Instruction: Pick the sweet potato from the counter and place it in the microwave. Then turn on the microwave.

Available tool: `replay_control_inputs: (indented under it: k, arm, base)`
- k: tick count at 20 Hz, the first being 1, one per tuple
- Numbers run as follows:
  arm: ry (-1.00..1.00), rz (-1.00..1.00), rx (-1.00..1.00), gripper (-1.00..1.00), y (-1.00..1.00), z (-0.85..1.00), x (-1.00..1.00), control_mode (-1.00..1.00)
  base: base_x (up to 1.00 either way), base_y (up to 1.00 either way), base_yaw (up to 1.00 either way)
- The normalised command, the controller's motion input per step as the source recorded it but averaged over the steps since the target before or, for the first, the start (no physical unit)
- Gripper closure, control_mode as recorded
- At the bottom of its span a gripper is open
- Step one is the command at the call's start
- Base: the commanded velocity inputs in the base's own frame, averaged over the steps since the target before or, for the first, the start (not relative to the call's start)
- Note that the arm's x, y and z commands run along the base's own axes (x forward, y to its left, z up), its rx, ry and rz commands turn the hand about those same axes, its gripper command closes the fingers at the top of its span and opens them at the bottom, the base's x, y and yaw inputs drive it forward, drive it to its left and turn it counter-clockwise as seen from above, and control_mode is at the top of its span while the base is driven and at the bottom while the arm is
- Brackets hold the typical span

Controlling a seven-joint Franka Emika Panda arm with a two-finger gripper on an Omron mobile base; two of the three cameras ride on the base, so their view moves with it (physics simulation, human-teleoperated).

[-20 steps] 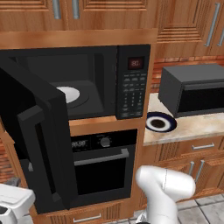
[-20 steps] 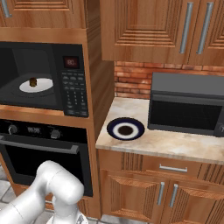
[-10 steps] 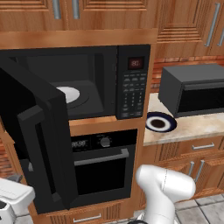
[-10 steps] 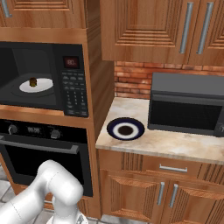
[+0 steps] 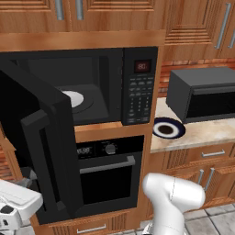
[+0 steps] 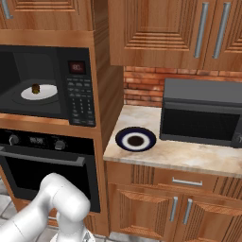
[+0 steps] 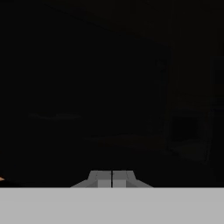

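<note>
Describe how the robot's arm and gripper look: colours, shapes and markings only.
The arm is glossy white, built of thick rounded tubular segments with a bulbous elbow-like joint; no cables show on it, but there are small dark patches near the wrist. From the right base camera the same white arm curves smoothly like a bent pipe. The gripper shows two small grey, flat-faced finger tips with sloped outer edges against the dark.

Both base views share the microwave point(image 5: 92, 87) — hand view close, dark.

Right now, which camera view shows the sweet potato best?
The right base view: the sweet potato sits unobstructed on the white plate in the microwave. In the left base view the open door hides it. The hand view is too dark.
</note>
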Motion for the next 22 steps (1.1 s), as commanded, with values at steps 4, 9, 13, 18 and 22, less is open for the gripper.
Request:
replay_control_inputs:
  k: [4,9,13,18,22]
  arm:
    - [0.00,0.00,0.00,1.00,-0.34,-0.03,0.13,-1.00]
    - [0.00,0.00,0.00,1.00,-0.33,-0.02,0.11,-1.00]
    - [0.00,0.00,0.00,1.00,-0.33,0.00,0.13,-1.00]
    - [0.00,0.01,0.00,1.00,-0.28,0.00,0.23,-1.00]
    - [0.00,0.04,0.00,1.00,-0.32,0.00,0.38,-1.00]
  base:
    - [0.00,0.00,0.00]
    - [0.00,0.00,0.00]
    - [0.00,0.00,0.00]
    - [0.00,0.00,0.00]
    - [0.00,0.00,0.00]
